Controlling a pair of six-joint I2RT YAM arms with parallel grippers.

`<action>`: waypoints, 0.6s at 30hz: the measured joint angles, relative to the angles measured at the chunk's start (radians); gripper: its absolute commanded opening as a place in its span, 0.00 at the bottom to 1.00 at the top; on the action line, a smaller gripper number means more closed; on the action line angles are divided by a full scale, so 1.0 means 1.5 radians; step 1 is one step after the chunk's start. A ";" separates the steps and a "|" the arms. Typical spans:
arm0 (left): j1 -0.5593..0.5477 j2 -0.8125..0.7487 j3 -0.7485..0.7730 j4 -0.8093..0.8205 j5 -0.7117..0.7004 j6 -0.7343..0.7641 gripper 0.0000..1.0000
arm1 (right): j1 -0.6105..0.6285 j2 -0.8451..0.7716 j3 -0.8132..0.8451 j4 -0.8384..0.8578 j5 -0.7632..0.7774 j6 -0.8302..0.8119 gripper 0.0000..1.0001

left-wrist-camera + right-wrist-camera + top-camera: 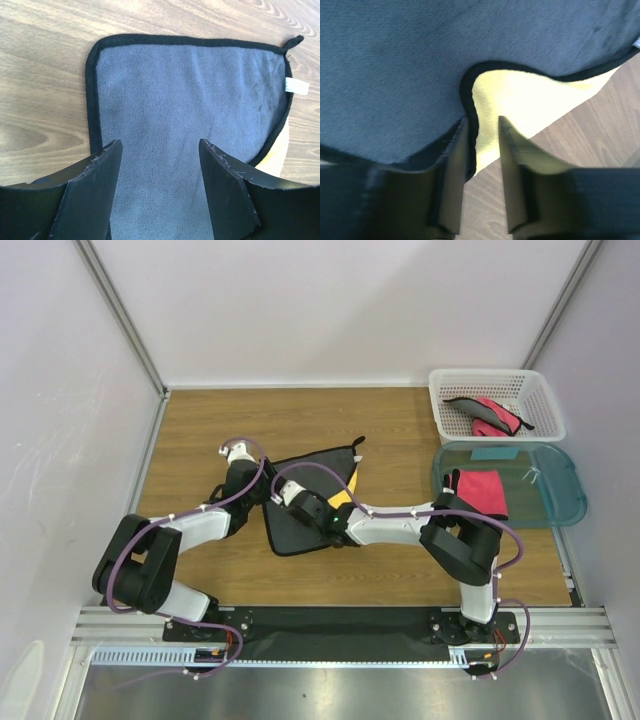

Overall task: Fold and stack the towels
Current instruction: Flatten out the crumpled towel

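Two arms reach over the desk (300, 415), a wood-grain top closed in by pale, plain walls (330, 310) with metal frame posts (120, 310) in the far corners. You have the grey towel (190, 100) lying near the desk's middle. It is a soft, short-pile cloth with a black stitched hem, rounded corners, a small hanging loop (295, 40) at one corner and a white label (296, 86) on the edge beside it. A yellow underside shows where its right-hand corner is folded over.

Your left end effector (160, 145) hangs over the grey cloth with its fingers spread wide and nothing between them. Your right end effector (482, 120) sits at the towel's wavy hem, fingers drawn close with a narrow gap. The hem lies against one finger, and you cannot tell whether it is gripped.

At the far right stands a white lattice basket (437, 405) holding red and grey cloths. Just in front of it, a translucent teal tray (555, 490) carries a folded red towel (482, 490).
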 measured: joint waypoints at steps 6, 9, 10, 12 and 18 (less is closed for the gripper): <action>0.000 0.001 0.000 0.013 0.001 0.000 0.69 | -0.004 0.004 0.003 0.001 0.029 0.019 0.02; 0.000 0.006 0.000 0.019 0.003 0.000 0.69 | -0.015 -0.004 -0.004 0.000 0.042 0.061 0.00; 0.000 0.008 0.000 0.020 0.005 0.000 0.69 | -0.022 -0.014 -0.013 -0.001 0.043 0.082 0.00; 0.000 0.014 0.000 0.020 0.006 0.000 0.69 | -0.039 -0.040 -0.036 -0.004 0.046 0.127 0.00; -0.003 0.040 0.008 0.026 0.007 0.000 0.68 | -0.092 -0.141 -0.126 -0.018 0.071 0.296 0.00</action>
